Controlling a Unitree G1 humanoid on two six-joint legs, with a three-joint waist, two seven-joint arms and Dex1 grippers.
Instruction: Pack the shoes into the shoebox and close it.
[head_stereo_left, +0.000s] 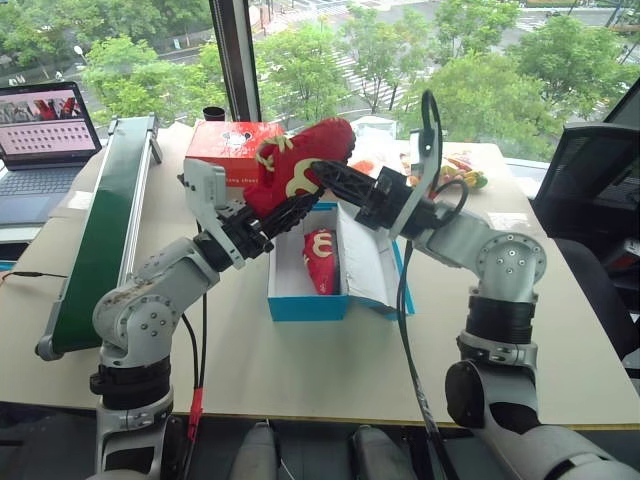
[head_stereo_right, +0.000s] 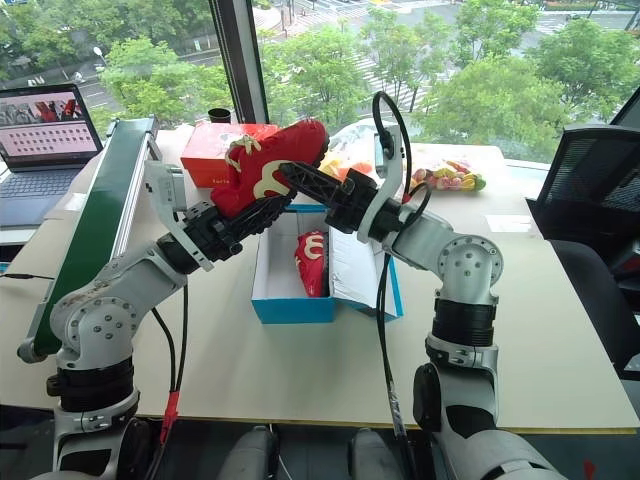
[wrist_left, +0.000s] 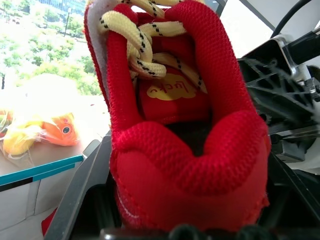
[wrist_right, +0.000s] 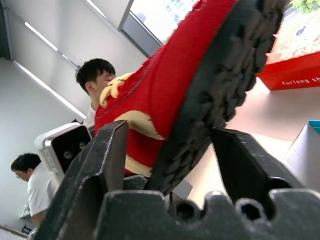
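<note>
Beige tabletop (head_stereo_left: 330, 380) by window, trees beyond. Bright blue cardboard shoebox (head_stereo_left: 305, 305) open at centre, one red fabric shoe (head_stereo_left: 320, 260) inside. Second red shoe with yellow laces (head_stereo_left: 300, 165) held above box: left gripper (head_stereo_left: 285, 215) opening at heel, right gripper (head_stereo_left: 325, 175) jaws straddling sole. Red box (head_stereo_left: 225, 150) behind.

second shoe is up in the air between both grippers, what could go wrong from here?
1. The raised shoe hangs between the left gripper and right gripper; a mistimed release could drop it outside the shoebox.
2. The packed shoe lies against the box's right side, leaving room on the left.
3. The lid lies under the right arm.
</note>
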